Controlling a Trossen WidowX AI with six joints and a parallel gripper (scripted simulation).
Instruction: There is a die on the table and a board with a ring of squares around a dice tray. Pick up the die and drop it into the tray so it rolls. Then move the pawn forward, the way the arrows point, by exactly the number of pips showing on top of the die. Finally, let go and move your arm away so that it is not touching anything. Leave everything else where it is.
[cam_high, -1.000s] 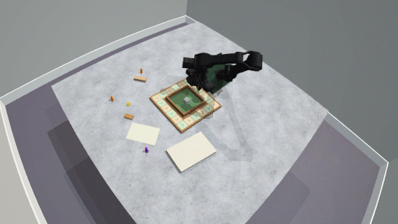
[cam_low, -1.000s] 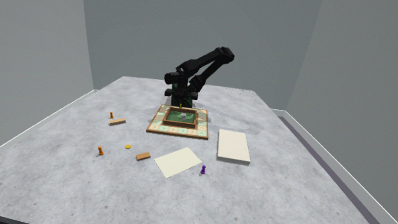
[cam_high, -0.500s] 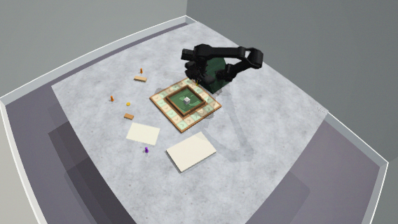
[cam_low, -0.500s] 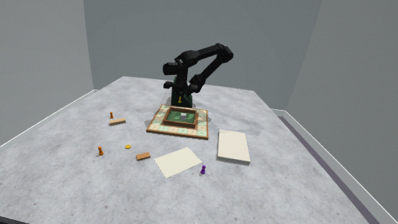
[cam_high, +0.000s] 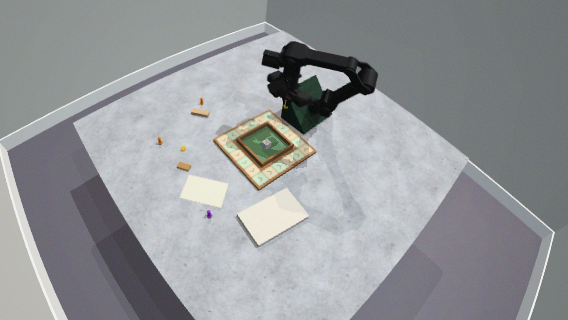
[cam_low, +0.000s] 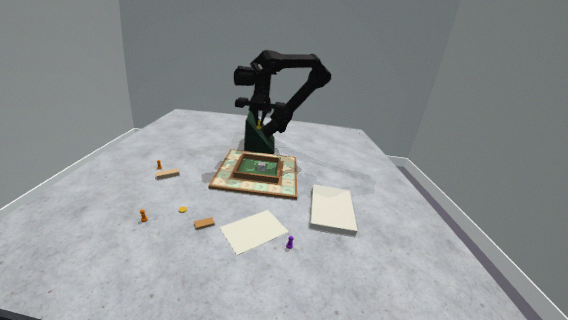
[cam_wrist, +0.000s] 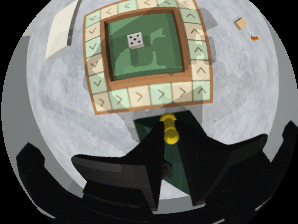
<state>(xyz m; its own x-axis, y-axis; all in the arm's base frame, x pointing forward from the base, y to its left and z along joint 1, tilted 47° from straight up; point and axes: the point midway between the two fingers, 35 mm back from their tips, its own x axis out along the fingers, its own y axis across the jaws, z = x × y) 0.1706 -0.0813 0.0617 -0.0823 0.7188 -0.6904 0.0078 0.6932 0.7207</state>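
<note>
The yellow pawn (cam_high: 285, 104) (cam_low: 259, 124) (cam_wrist: 170, 131) is held between the fingertips of my gripper (cam_wrist: 168, 124), which is shut on it. The pawn is in the air, above the board's robot-side edge. The board (cam_high: 259, 179) (cam_low: 289, 189) (cam_wrist: 140, 97) lies flat, with arrow squares around the dice tray (cam_high: 262, 161) (cam_low: 257, 176) (cam_wrist: 145, 81). The white die (cam_high: 266, 143) (cam_low: 261, 166) (cam_wrist: 135, 40) rests inside the tray. In the wrist view its top face shows five pips. The fingertips are small and dark in the top and exterior views.
A dark green base block (cam_high: 304, 120) (cam_low: 258, 142) stands behind the board. A cream box (cam_high: 273, 216) (cam_low: 333, 209), a pale sheet (cam_high: 204, 191) (cam_low: 254, 231), a purple pawn (cam_high: 209, 214) (cam_low: 290, 242), two orange pawns, two wooden blocks and a yellow disc (cam_high: 183, 148) (cam_low: 183, 209) lie around.
</note>
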